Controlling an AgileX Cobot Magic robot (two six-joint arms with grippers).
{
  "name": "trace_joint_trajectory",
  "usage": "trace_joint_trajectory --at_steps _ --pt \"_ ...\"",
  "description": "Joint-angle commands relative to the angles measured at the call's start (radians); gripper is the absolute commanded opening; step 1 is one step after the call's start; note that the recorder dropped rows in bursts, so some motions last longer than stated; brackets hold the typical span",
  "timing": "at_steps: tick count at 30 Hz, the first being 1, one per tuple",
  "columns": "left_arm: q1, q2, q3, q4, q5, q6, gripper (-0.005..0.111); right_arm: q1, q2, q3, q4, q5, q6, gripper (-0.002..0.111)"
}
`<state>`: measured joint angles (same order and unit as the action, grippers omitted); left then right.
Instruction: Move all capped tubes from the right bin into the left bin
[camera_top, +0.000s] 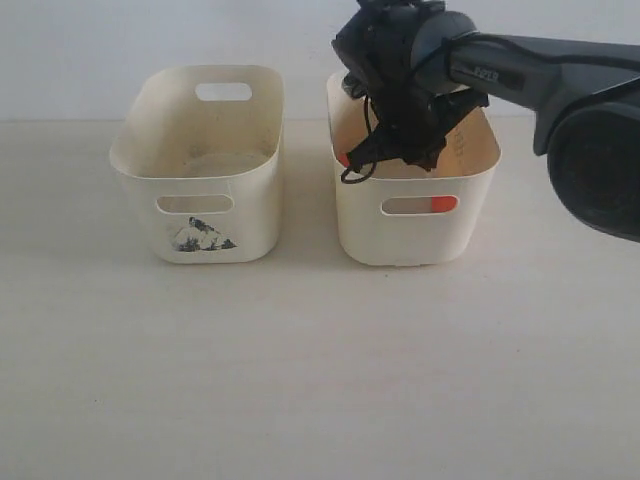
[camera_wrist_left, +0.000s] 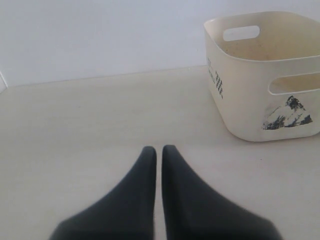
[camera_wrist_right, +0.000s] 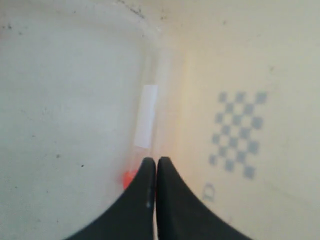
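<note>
Right bin: you see the right bin (camera_top: 415, 235) standing upright on the table (camera_top: 300, 360), its front plain; every place below is given from it.
Left bin: the left bin (camera_top: 200, 165) stands just beside the right bin and apart from it, front slots facing the same way, with a dark smudge under its slot.
Right arm: your right arm (camera_top: 520, 75) comes over the right bin's far rim and points down into it.
Right gripper: the right gripper (camera_wrist_right: 156, 160) is down inside the right bin, near where floor and wall meet. Its jaws are clenched tip to tip, with nothing visible between them.
Capped tube: one capped tube (camera_wrist_right: 146, 115) lies flat on the right bin's floor, along the foot of the wall, white label up. Its orange-red cap (camera_wrist_right: 128, 179) shows just beside one finger of the right gripper. You cannot tell whether they touch.
Checker mark: a grey checker mark (camera_wrist_right: 237, 132) sits on the right bin's inner wall, near the tube.
Front slot: an orange-red patch (camera_top: 443, 204) shows through the right bin's front slot.
Left gripper: the left gripper (camera_wrist_left: 156, 148) has its jaws closed on nothing, over bare table. The right bin is outside its view, so you cannot place it from there.
</note>
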<state>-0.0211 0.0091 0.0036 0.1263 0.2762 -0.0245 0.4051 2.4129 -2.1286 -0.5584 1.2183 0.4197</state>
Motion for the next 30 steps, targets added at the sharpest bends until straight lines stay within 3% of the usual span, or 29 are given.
trace_joint_trajectory --at_steps 1,6,8,12,14,30 --pt "0.001 -0.002 -0.004 -0.007 -0.015 -0.012 0.004 -0.006 -0.046 0.001 -0.003 0.003 -0.001 0.0" --pt "0.001 -0.002 -0.004 -0.007 -0.015 -0.012 0.004 -0.006 -0.03 0.001 0.016 0.003 0.0 0.006" --pt "0.001 -0.002 -0.004 -0.007 -0.015 -0.012 0.004 -0.006 -0.019 0.001 0.019 0.003 0.008 0.017" --pt "0.001 -0.002 -0.004 -0.007 -0.015 -0.012 0.004 -0.006 -0.008 0.003 0.03 0.003 0.001 0.051" --pt "0.001 -0.002 -0.004 -0.007 -0.015 -0.012 0.004 -0.006 -0.008 0.003 0.051 0.003 0.001 0.059" --pt "0.001 -0.002 -0.004 -0.007 -0.015 -0.012 0.004 -0.006 0.075 0.003 0.034 0.003 0.007 0.059"
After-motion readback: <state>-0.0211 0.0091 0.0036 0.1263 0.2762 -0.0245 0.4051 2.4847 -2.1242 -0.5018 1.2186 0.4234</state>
